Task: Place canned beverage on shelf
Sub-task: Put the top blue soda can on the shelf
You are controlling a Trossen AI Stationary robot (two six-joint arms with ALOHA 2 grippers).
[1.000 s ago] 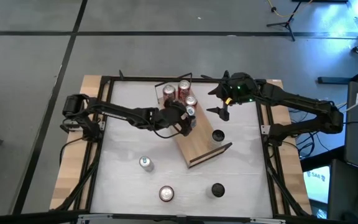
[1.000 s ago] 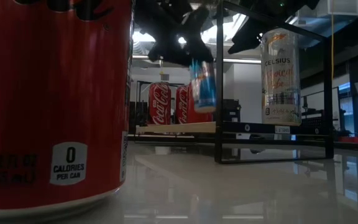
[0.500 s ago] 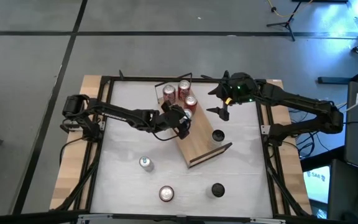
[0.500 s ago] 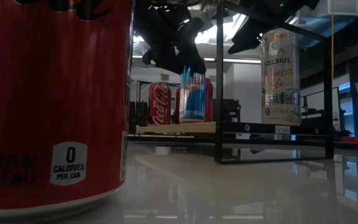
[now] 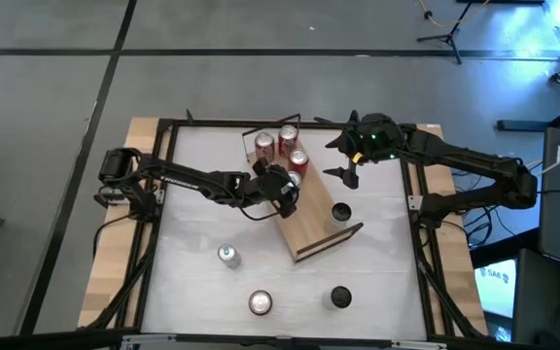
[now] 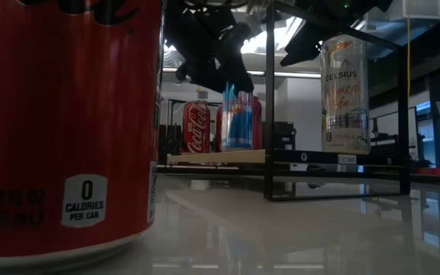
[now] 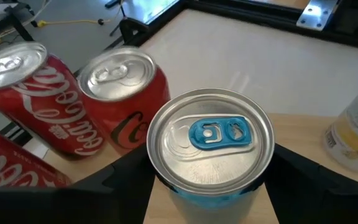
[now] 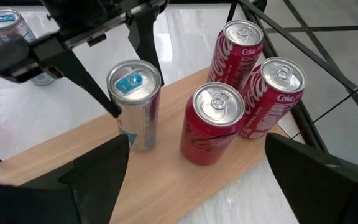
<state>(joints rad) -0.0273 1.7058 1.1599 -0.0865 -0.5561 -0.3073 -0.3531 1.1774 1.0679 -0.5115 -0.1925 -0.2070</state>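
A silver-and-blue can with a blue tab [image 8: 133,106] stands upright on its base on the light-wood shelf board [image 5: 311,228], near the board's far end. Three red cola cans [image 8: 241,87] stand just beyond it. My left gripper [image 5: 288,185] reaches in from the table's left and is opening around the blue-tab can, which also shows in the left wrist view [image 7: 211,140]. A tall pale can [image 5: 340,212] stands on the board's near right end. My right gripper [image 5: 348,163] hovers open and empty over the table, right of the red cans. My left gripper is letting go of the blue-tab can's side wall [image 7: 166,190] with its two fingers, one on each opposite side, just under the rim. The fingers [image 8: 92,87] come slanting down from the table's left. The can stands upright with its base on the board.
Loose on the white tabletop are a silver can [image 5: 227,255], a red can [image 5: 261,303] and a dark can [image 5: 340,297]. The red can fills the low view's left [image 6: 67,122]. A black frame [image 5: 163,194] edges the table. Black wire rails [image 5: 331,243] close the board's ends.
My left gripper has gone down with the blue-tab can. The can hung tilted and clear above the board a second ago. It now stands upright on the board beside the red cans, with the fingers still around it.
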